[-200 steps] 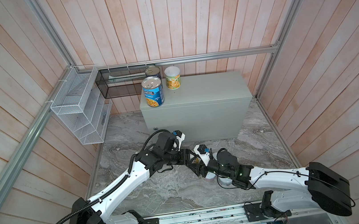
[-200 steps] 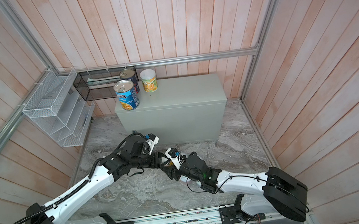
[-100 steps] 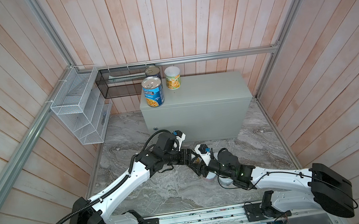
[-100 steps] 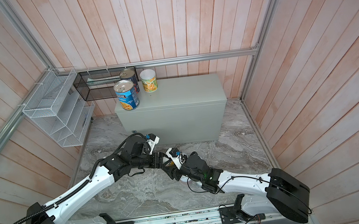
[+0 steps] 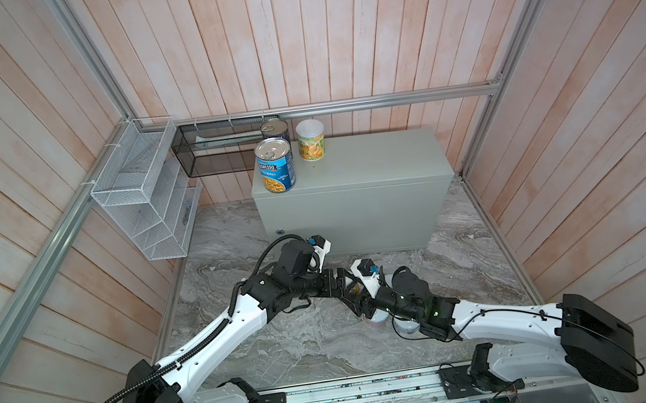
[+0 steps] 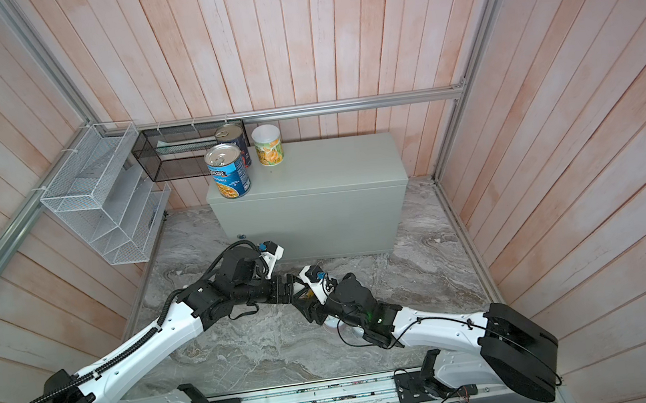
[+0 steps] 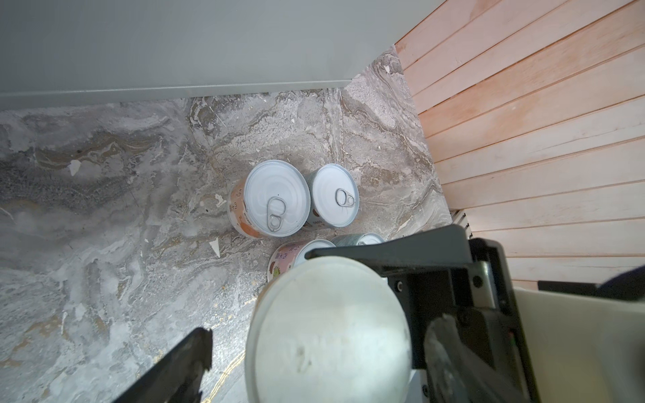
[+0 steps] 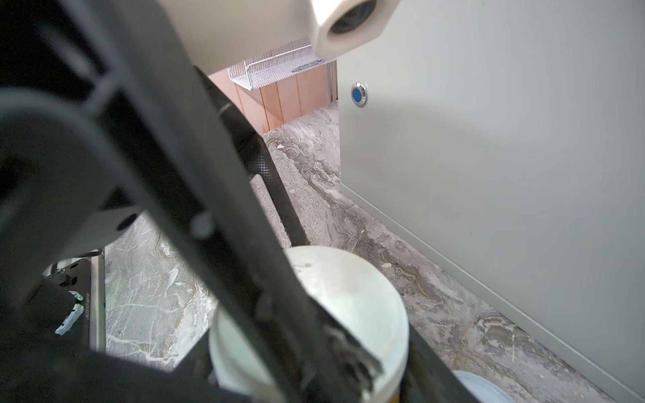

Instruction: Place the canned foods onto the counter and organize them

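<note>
On the counter, at its left end, three cans stand upright. We see a blue can whose label we read as "…OGRESSO", the first letters being turned away. Just behind it is a dark can with its writing hidden. Beside them is a colourful can with a white lid, its print too small to read.

Four short pull-tab cans stand on the marble floor in front of the counter. An orange-labelled can is just beside a grey-labelled can. Near them are a pink-labelled can, which carries small characters we cannot read, and a fourth can, mostly hidden.

Compared with one second and half a second before, the three cans on the counter and both arms are at the same places in both top views. Those earlier views are too small for us to compare the fingers.

Both arms reach low over the floor and meet before the front of the counter. The white-lidded can is upright between them; we cannot tell if it rests on the floor. The right gripper pinches its body from two sides. The left gripper has its jaws spread wide around the same can, and one finger is clearly apart from the lid.
</note>
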Robot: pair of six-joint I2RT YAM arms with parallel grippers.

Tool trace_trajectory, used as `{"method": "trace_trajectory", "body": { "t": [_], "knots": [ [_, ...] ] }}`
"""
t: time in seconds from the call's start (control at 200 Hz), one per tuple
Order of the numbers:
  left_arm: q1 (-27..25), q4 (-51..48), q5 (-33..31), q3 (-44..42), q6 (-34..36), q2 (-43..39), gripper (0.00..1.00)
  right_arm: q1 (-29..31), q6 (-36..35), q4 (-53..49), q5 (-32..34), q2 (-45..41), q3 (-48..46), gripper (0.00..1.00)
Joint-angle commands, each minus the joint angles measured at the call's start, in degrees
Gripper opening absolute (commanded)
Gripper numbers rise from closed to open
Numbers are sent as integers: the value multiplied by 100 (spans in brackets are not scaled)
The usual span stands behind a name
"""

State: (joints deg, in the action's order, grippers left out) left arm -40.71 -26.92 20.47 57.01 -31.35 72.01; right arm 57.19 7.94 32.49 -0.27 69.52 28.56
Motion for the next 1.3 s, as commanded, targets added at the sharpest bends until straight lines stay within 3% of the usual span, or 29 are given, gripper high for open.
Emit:
{"method": "trace_trajectory", "body": {
  "t": [0.0,0.705,1.295],
  "knots": [
    [45,134,-104,-117,-20,-138,99,-14,76,257,80,-114,103,51],
    [164,138,-268,-226,-125,-204,100,-15,123,91,225,-195,179,50],
    [441,421,-727,-894,-457,-746,100,-17,-88,-502,540,-963,672,49]
  ]
}}
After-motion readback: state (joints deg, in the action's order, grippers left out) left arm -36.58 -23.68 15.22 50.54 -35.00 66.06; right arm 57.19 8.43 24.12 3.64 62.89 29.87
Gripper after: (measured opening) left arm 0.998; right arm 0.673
